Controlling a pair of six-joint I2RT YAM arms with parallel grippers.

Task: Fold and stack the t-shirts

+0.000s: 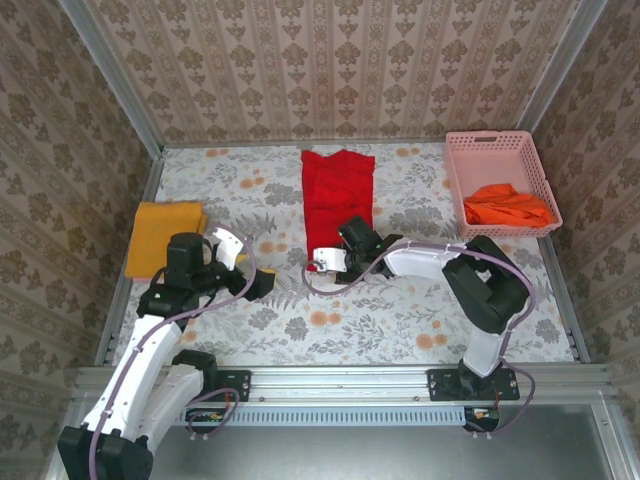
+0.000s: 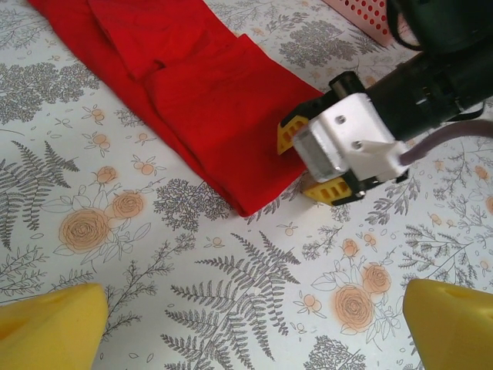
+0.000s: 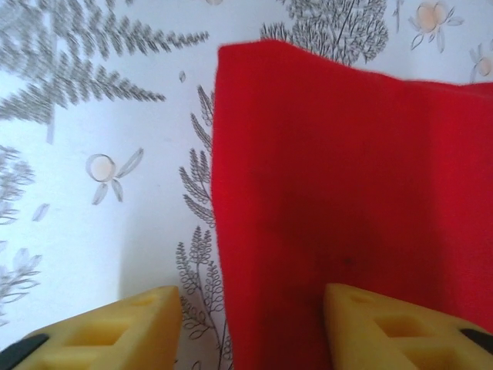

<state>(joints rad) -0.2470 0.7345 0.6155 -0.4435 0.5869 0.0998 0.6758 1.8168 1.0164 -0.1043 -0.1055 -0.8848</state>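
Note:
A bright red t-shirt [image 1: 338,195] lies folded into a long strip at the table's back centre. My right gripper [image 1: 328,262] stands over its near left corner, jaws open. One yellow finger [image 3: 115,327] rests on the table and the other sits on the red t-shirt [image 3: 347,193], so the cloth's edge runs between them. The left wrist view shows that right gripper [image 2: 310,160] at the corner of the red t-shirt [image 2: 208,100]. My left gripper [image 1: 250,262] hangs wide open over bare table [image 2: 250,331]. A mustard-yellow t-shirt [image 1: 165,235] lies folded at the left. An orange t-shirt [image 1: 510,205] lies crumpled in the basket.
A pink lattice basket [image 1: 497,145] stands at the back right corner. Patterned walls and metal rails close the table in at the back and sides. The floral tablecloth [image 1: 400,320] is bare between the two arms.

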